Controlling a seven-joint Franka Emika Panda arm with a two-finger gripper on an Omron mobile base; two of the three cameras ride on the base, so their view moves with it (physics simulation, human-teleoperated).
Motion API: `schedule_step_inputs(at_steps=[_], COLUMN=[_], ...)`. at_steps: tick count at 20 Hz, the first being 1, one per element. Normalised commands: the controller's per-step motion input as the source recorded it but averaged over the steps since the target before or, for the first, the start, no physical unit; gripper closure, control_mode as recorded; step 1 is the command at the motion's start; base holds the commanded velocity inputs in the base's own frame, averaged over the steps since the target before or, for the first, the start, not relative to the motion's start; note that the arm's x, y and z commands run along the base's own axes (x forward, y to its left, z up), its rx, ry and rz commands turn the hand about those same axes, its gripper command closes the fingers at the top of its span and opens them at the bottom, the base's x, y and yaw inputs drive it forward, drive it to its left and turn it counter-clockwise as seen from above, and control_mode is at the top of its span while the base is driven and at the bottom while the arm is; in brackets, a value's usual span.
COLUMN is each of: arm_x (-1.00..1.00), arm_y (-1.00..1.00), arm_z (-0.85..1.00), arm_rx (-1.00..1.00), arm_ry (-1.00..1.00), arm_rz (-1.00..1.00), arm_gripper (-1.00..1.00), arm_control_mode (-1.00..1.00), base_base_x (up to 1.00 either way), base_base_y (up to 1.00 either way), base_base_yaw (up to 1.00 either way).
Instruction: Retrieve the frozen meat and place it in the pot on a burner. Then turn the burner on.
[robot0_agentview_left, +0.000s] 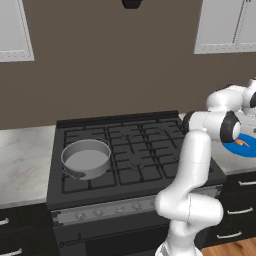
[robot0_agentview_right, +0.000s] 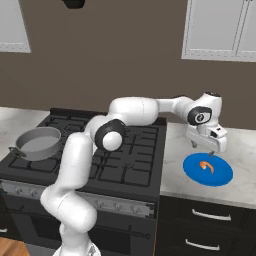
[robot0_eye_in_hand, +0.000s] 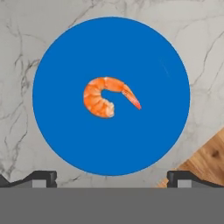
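Observation:
The frozen meat (robot0_eye_in_hand: 106, 96) is a small orange curled shrimp in the middle of a flat blue plate (robot0_eye_in_hand: 65, 131), on the marble counter right of the range; it also shows as the frozen meat (robot0_agentview_right: 206, 166) on the plate (robot0_agentview_right: 220, 176) and the frozen meat (robot0_agentview_left: 242, 143). My gripper (robot0_agentview_right: 202, 148) hangs open straight above it, fingers pointing down and apart from it; its two fingertips (robot0_eye_in_hand: 43, 177) stand wide at the bottom of the hand view. The grey pot (robot0_agentview_left: 85, 158) sits empty on the front left burner (robot0_agentview_left: 75, 182), also seen as the pot (robot0_agentview_right: 38, 143).
The black gas range (robot0_agentview_left: 145, 145) has a row of knobs (robot0_agentview_left: 107, 211) along its front. Marble counter (robot0_agentview_left: 22, 160) lies on both sides. Dark drawers (robot0_agentview_right: 210, 235) sit under the right counter. Wall cabinets (robot0_agentview_right: 220, 30) hang above.

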Motion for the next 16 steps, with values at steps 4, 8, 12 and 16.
schedule_step_inputs(at_steps=[4,8,12,16], arm_x=[0.13,0.11,0.17,0.25], arm_y=[0.0,0.0,-0.01,-0.23], arm_z=[-0.28,-0.31,-0.37,-0.28], arm_rx=[0.0,0.0,0.0,0.01], arm_ry=[0.02,0.05,0.04,0.03], arm_rz=[0.0,0.0,0.0,0.02], arm_gripper=[-1.0,-1.0,-1.0,-1.0], arm_control_mode=[-1.0,-1.0,-1.0,-1.0], base_base_x=[0.0,0.0,0.0,0.0], base_base_y=[0.0,0.0,0.0,0.0], base_base_yaw=[0.0,0.0,0.0,0.0])
